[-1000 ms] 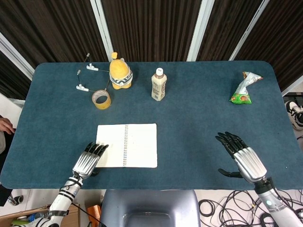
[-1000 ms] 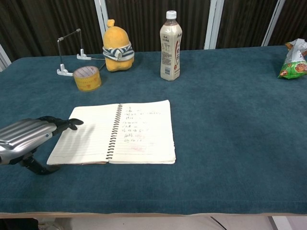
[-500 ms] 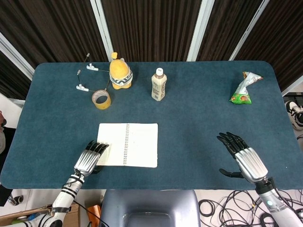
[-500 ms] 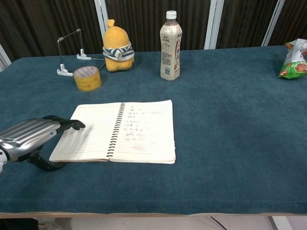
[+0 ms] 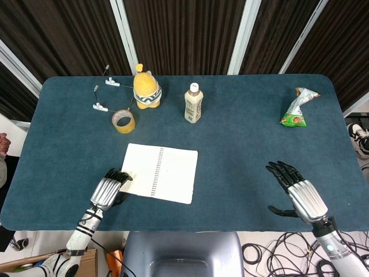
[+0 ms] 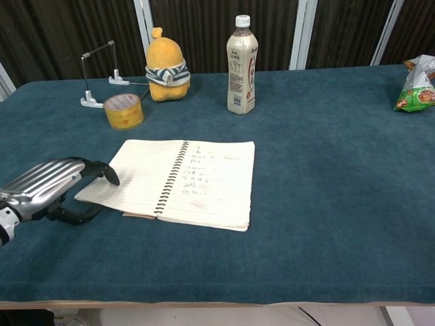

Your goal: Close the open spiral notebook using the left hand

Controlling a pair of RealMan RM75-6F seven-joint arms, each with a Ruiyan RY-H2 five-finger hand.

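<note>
Left robot hand (image 6: 47,187) at the near left of the worktop (image 5: 242,144), fingers curled at the outer edge of the left page, that corner lifted slightly. Spiral notebook (image 5: 161,172) lying open and skewed, near front centre. Right robot hand (image 5: 301,193) resting far right, fingers spread, holding nothing.

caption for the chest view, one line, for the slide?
Left robot hand grips the left edge of the open white spiral notebook on the blue felt table.
</note>
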